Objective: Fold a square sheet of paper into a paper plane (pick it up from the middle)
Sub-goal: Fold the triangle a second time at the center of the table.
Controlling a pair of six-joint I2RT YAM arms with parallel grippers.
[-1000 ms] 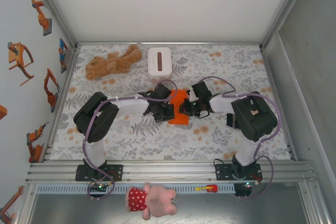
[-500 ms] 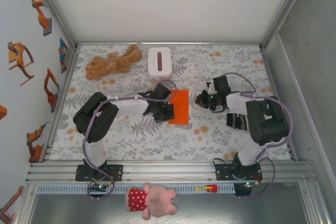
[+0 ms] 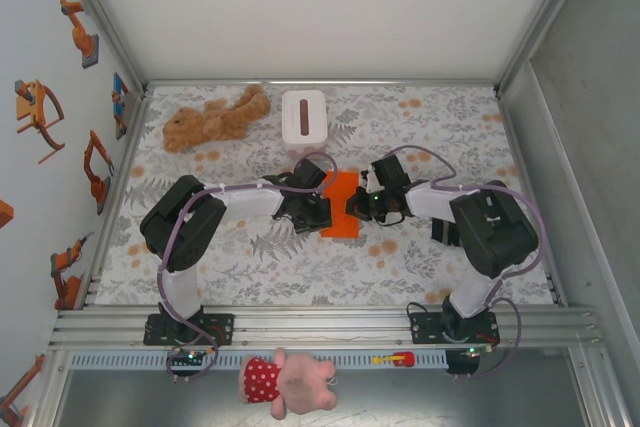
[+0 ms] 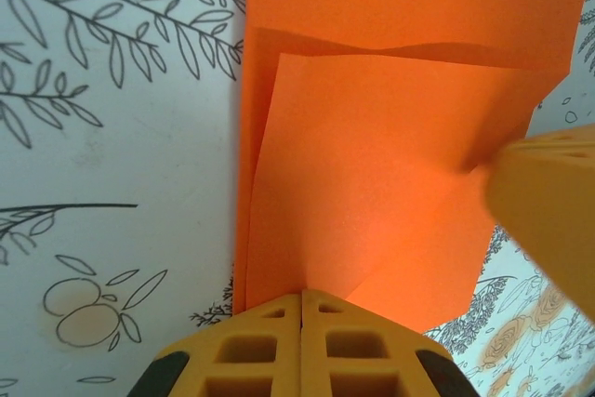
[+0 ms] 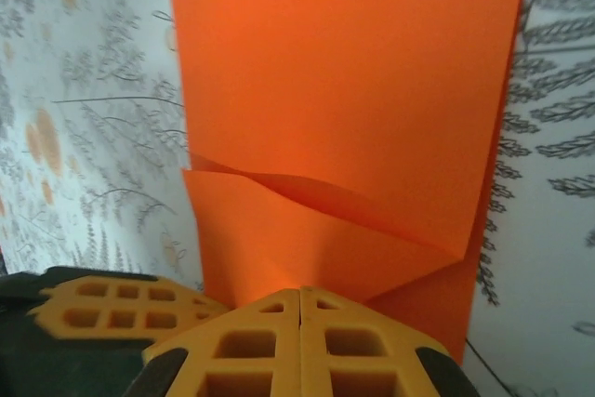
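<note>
Top view looks down on table (image 3: 250, 257); both wrist views closely face orange sheet (image 4: 372, 137).

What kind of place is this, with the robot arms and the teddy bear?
Probably a robot practice booth in a lab, not a home: robot arms bolted to a metal rail, white walls boxing in a flowery table, and a teddy bear set out as a prop.

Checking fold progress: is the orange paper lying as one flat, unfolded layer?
No, the orange paper shows a flap folded over a lower layer.
</note>
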